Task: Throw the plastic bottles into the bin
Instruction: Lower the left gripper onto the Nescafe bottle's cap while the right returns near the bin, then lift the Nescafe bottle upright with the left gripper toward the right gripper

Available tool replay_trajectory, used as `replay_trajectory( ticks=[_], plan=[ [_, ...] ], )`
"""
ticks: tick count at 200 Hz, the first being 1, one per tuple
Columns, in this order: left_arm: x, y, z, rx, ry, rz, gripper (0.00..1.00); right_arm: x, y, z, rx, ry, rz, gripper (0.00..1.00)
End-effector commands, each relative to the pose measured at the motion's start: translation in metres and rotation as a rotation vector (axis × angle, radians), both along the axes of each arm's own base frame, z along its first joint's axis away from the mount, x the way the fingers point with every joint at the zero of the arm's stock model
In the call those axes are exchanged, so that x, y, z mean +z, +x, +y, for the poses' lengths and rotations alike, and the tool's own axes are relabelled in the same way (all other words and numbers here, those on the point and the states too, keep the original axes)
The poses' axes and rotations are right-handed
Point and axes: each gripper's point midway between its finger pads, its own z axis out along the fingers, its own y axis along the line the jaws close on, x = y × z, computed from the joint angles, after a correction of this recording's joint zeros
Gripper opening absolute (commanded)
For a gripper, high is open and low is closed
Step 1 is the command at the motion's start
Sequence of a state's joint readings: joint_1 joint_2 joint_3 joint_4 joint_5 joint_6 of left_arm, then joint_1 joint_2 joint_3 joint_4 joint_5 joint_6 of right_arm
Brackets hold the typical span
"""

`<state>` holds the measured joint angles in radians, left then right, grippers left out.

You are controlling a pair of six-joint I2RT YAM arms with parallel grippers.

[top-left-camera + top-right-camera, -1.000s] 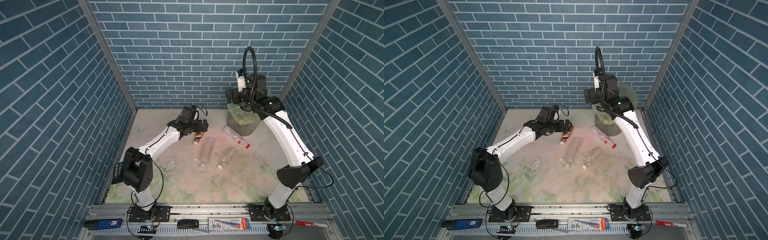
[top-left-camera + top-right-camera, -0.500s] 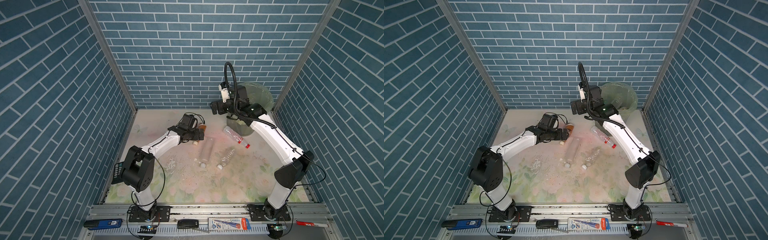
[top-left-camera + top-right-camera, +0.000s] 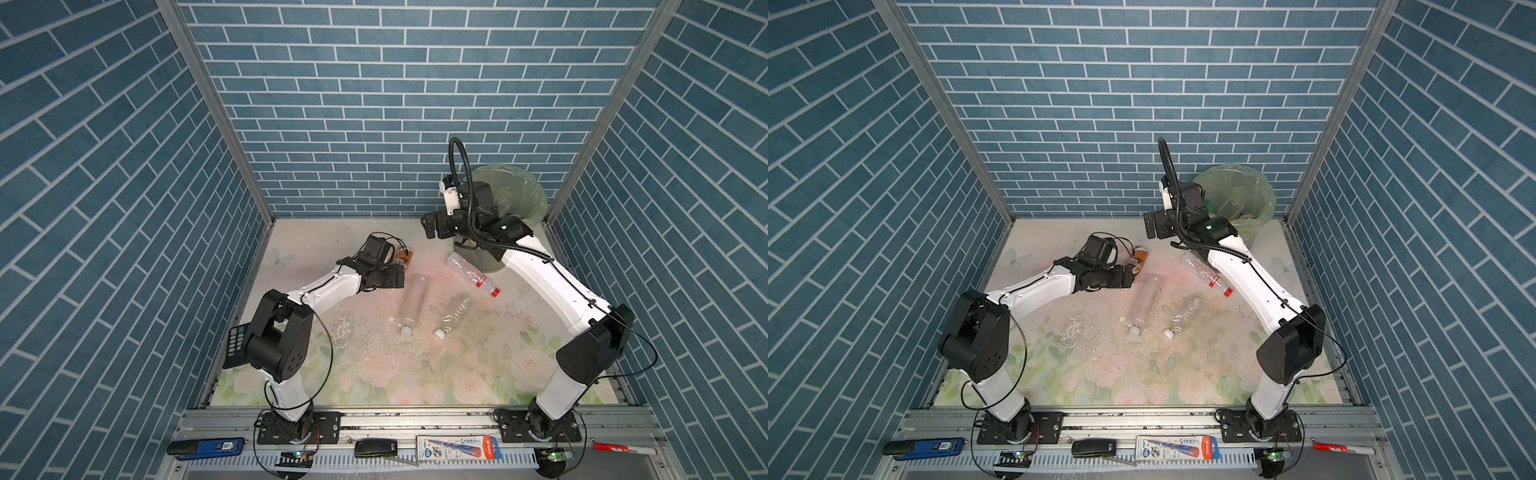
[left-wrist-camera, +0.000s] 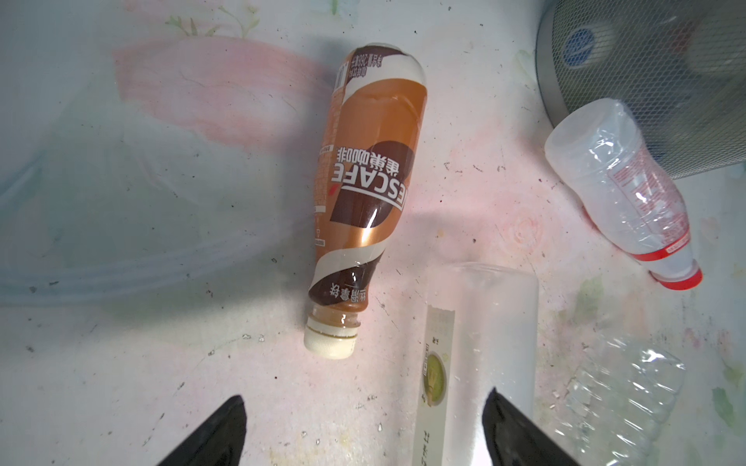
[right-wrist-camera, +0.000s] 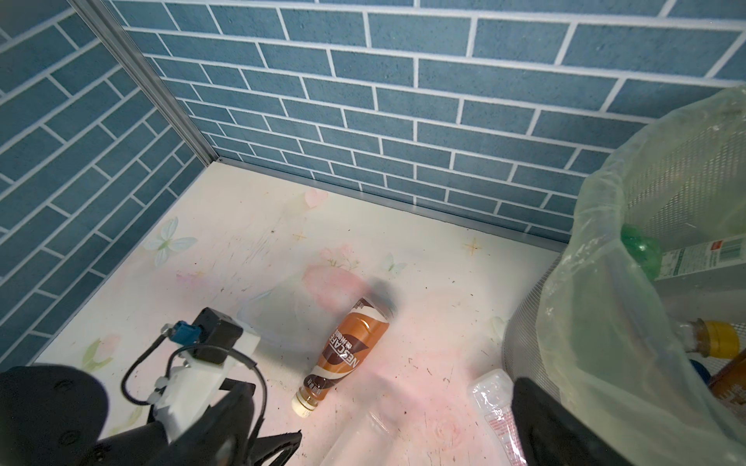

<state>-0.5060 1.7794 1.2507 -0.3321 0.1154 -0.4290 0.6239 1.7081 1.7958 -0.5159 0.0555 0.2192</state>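
Several plastic bottles lie on the floral table. A brown coffee bottle (image 3: 403, 258) (image 4: 365, 189) (image 5: 349, 353) lies just beyond my left gripper (image 3: 397, 279) (image 4: 363, 403), which is open and empty, the cream cap a little ahead of its tips. Beside it are a frosted clear bottle (image 3: 413, 303) (image 4: 490, 339), a crumpled clear one (image 3: 453, 316) and a red-capped one (image 3: 471, 274) (image 4: 621, 189). The bin (image 3: 517, 191) (image 5: 654, 210) stands at the back right with bottles inside. My right gripper (image 3: 430, 226) (image 5: 379, 383) hangs open and empty, left of the bin.
Blue brick walls close three sides. A calculator (image 3: 236, 345) leans at the table's left edge. On the front rail lie a blue stapler (image 3: 208, 446), a black fob (image 3: 376, 448), a boxed tube (image 3: 457, 446) and a red marker (image 3: 623, 451).
My right arm has swung left and down from above the bin. My left gripper has dropped lower and nearer, toward the brown bottle's cap end.
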Motion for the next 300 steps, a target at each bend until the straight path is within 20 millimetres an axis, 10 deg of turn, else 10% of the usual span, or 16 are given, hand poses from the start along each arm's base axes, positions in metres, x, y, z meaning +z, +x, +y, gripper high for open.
replay_trajectory(
  ticks=[1,185,300],
  plan=[
    [-0.015,0.010,0.002,0.001,0.053,0.014,0.90,0.012,-0.010,-0.001,-0.001,0.054,-0.012,0.99],
    [-0.076,0.031,-0.003,-0.014,0.118,0.090,0.64,0.000,-0.016,0.001,0.014,0.069,0.023,0.99],
    [-0.060,0.031,-0.017,-0.044,-0.019,0.036,0.34,-0.007,-0.018,-0.002,0.008,0.064,0.040,0.99]
  ],
)
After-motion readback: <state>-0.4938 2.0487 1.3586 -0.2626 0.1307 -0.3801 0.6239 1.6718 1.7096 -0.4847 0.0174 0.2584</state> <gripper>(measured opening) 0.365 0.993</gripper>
